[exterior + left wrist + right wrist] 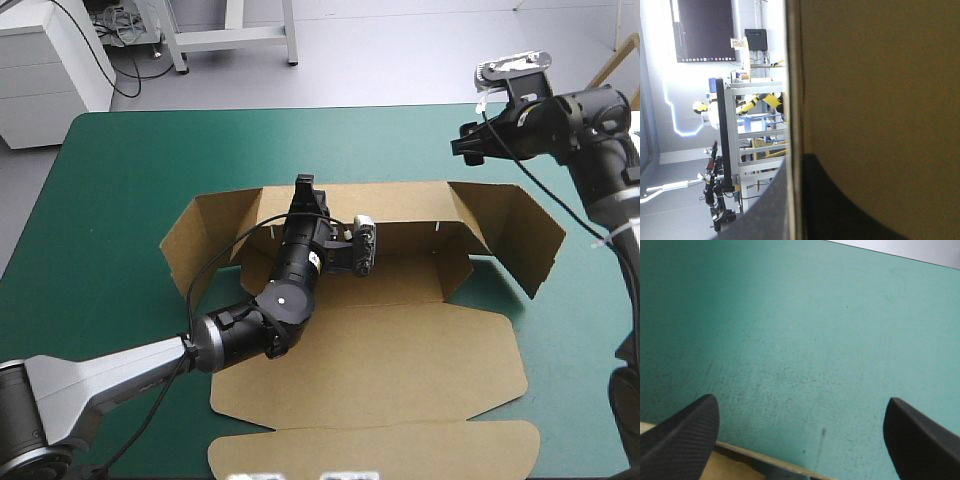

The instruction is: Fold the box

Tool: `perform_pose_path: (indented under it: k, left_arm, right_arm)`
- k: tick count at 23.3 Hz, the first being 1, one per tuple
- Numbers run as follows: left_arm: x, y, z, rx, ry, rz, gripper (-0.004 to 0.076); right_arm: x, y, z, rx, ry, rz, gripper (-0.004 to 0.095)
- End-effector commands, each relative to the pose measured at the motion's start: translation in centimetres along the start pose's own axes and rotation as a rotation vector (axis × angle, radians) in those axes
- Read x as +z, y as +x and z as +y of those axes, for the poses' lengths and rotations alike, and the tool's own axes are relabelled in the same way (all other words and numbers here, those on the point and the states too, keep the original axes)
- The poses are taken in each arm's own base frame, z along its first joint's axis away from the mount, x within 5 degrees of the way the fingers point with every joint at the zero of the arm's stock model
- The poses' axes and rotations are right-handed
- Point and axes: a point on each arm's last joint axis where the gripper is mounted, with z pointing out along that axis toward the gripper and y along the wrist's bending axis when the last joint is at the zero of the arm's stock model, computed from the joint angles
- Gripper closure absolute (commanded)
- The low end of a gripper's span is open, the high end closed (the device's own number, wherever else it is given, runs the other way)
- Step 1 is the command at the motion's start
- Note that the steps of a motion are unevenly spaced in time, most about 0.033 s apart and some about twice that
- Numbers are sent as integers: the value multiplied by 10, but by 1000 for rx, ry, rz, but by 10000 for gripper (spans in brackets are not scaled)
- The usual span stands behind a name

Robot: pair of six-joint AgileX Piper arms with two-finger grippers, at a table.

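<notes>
The brown box (400,370) lies across the middle of the frame on the teal-green cover (120,170), with its far wall and both end flaps raised and its lid flat toward the lower edge. The left gripper (305,192) reaches in from the lower left to the top rim of the far wall, left of centre; its wrist view shows the black fingers (840,205) all but together, the board's edge pinched between them. The right gripper (468,142) hangs raised at the upper right, near the right end flap, jaws wide apart over bare cover, with a strip of the brown box (730,467) under them
</notes>
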Motion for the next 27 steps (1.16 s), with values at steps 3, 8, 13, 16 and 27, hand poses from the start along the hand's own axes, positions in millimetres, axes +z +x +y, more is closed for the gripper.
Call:
perform_pose_path:
  k: [3, 8, 13, 16, 27]
  left_arm:
    - [-12, 0, 24, -7, -97, -12, 734]
    - [-12, 0, 24, -5, -98, -13, 734]
    - [-12, 0, 24, -5, -97, -15, 734]
    - [-12, 0, 24, -5, -97, -15, 734]
    - [-12, 2, 25, -6, -106, 4, 734]
  right_arm:
    - [3, -13, -29, -11, -15, 41, 102]
    - [32, -2, -46, 49, -51, 146, 102]
    - [39, 9, -47, 79, -58, 191, 102]
    - [37, 16, -46, 78, -62, 213, 103]
    - [17, 40, -42, 93, -71, 247, 102]
